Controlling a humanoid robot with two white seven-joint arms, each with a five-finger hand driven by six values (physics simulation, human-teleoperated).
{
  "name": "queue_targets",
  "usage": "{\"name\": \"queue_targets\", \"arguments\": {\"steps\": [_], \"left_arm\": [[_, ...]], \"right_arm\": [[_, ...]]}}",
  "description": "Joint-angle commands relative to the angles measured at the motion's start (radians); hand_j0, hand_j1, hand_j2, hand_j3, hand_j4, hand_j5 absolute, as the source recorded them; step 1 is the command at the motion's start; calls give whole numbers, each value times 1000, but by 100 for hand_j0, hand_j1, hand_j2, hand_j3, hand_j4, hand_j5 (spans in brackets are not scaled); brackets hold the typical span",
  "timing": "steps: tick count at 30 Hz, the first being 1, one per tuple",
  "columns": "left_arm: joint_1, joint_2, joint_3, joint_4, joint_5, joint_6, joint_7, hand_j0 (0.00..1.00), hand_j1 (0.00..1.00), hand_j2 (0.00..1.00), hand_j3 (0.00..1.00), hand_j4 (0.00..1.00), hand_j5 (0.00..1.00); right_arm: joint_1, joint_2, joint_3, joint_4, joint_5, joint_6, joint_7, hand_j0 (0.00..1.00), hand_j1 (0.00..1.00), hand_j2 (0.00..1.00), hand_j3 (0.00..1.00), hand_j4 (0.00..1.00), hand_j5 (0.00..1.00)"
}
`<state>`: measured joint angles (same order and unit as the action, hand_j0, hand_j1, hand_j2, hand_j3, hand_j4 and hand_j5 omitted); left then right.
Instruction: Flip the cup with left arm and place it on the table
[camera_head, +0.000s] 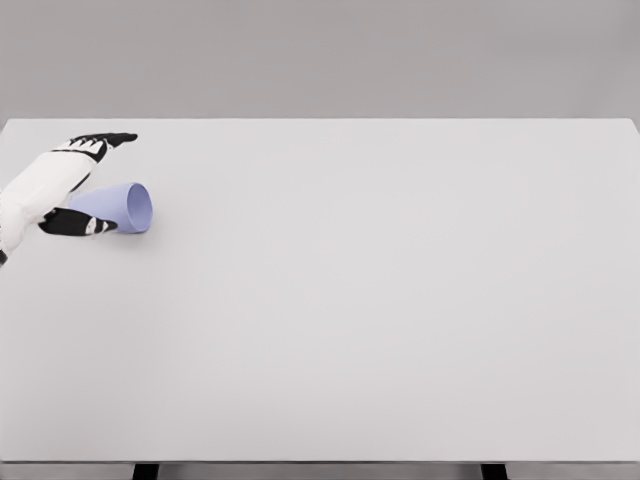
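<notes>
The cup (122, 207) lies on its side at the table's (380, 320) nine o'clock edge, mouth toward three o'clock. The left hand (75, 185) straddles it, fingers (112, 139) spread above, thumb (80, 224) below, seemingly framing a grasp for flipping.

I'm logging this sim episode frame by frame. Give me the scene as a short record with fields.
surface: white table
object: lavender cup, on its side, mouth toward picture's right
location: table's far left
left hand: at the cup, thumb in front, fingers extended behind it; firm grasp not discernible
right arm: out of view
task status: cup not yet upright
</notes>
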<state>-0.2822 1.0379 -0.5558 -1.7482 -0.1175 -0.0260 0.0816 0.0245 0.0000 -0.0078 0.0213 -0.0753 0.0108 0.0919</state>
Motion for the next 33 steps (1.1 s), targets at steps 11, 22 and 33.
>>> {"name": "queue_targets", "arguments": {"steps": [11,22,33], "left_arm": [[-17,-16,-59,9,79,121,-59,100,100,100,100,100,100],[-86,-55,-125,81,84,143,-72,100,100,100,100,100,100],[-147,-104,-164,168,84,143,-83,100,100,100,100,100,100]], "right_arm": [[0,0,0,0,0,0,0,100,100,100,100,100,100],[0,0,0,0,0,0,0,100,100,100,100,100,100],[0,0,0,0,0,0,0,100,100,100,100,100,100]]}}
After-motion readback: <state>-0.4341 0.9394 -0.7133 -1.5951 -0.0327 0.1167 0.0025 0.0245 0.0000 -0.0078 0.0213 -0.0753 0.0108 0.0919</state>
